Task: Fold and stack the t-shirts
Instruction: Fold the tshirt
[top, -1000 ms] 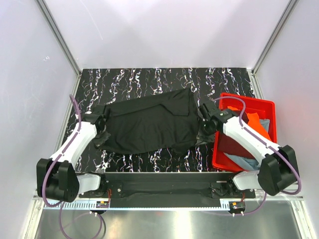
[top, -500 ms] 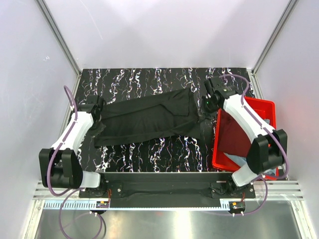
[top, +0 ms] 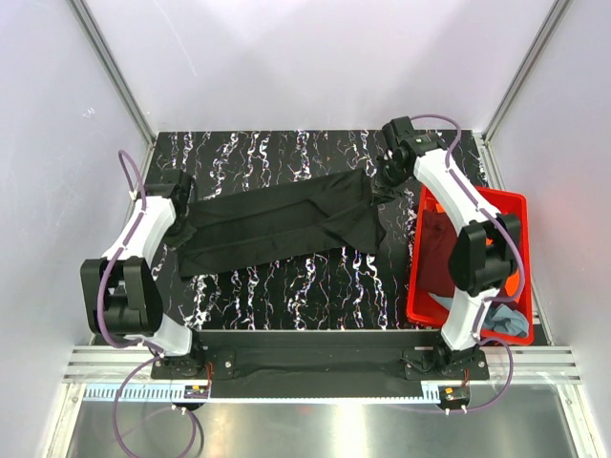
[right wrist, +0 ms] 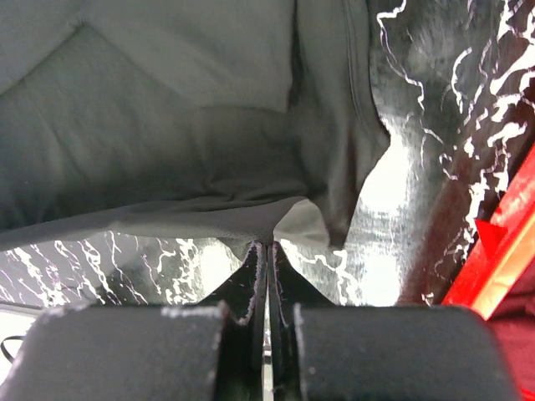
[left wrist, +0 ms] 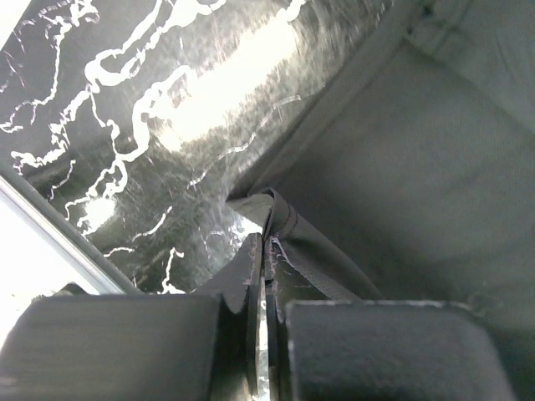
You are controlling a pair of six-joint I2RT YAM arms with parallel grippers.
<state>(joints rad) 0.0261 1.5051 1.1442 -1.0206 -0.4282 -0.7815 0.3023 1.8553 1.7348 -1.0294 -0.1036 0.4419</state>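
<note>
- Tabletop (top: 315, 153): black with white marbled veining, walled in by pale panels.
- Black t-shirt (top: 286, 224): lies across the middle of the tabletop as a long, creased band running from left to right, the right end farther back.
- Red bin (top: 506, 205): sits at the right edge of the tabletop. Inside are a maroon shirt (top: 434, 253), an orange shirt (top: 516, 283) and a grey-blue shirt (top: 501, 320) at the near end.
- Right arm (top: 449, 191): stretched far forward over the bin's left wall, wrist at the shirt's far right end.
- Left arm (top: 143, 229): bent up along the left edge, wrist at the shirt's left end.
- Right tool (right wrist: 267, 246): fingers pressed together, pinching a fold of the black cloth's edge.
- Left tool (left wrist: 266, 242): fingers closed tight on a bunched hem of the black t-shirt.
</note>
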